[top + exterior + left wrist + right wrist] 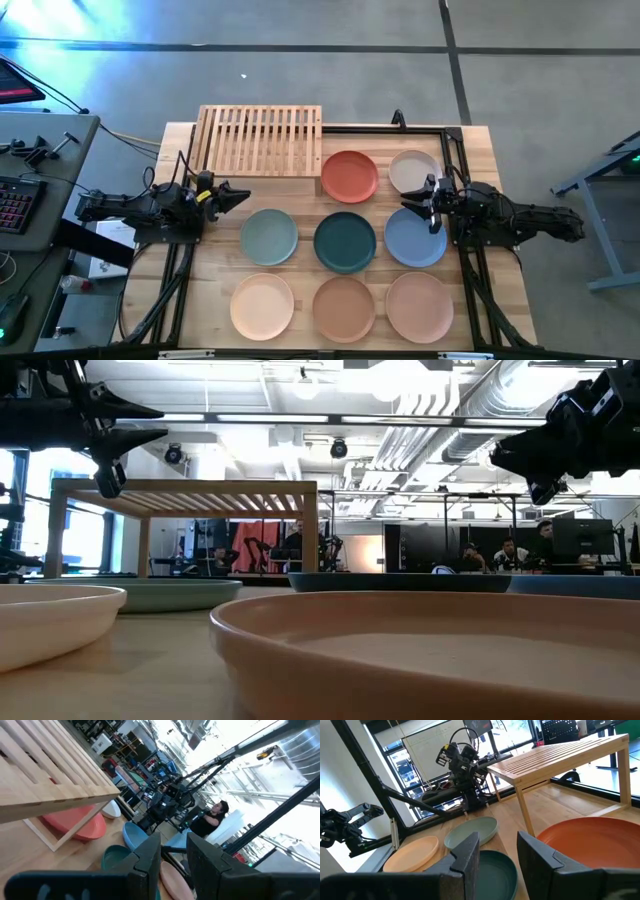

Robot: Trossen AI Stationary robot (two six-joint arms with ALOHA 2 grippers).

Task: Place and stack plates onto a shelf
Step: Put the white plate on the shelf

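Eight round plates lie flat on the plank table in the high view. Terracotta red (349, 176) and beige (413, 172) are in the far row. Sage green (269, 237), dark teal (345, 241) and light blue (415, 240) form the middle row. Peach (262, 306), tan (343, 308) and pink (419, 306) are nearest. The slatted wooden shelf (260, 138) stands on its legs at the far left, with nothing on top. My left gripper (240, 196) hovers open, left of the sage plate. My right gripper (410, 198) hovers open between the beige and light blue plates.
A black frame (460, 150) runs along the table's far and right sides and under both arms. A desk with a keyboard (12, 205) stands off the table's left. People sit in the room beyond (505, 555). Bare wood shows left of the peach plate.
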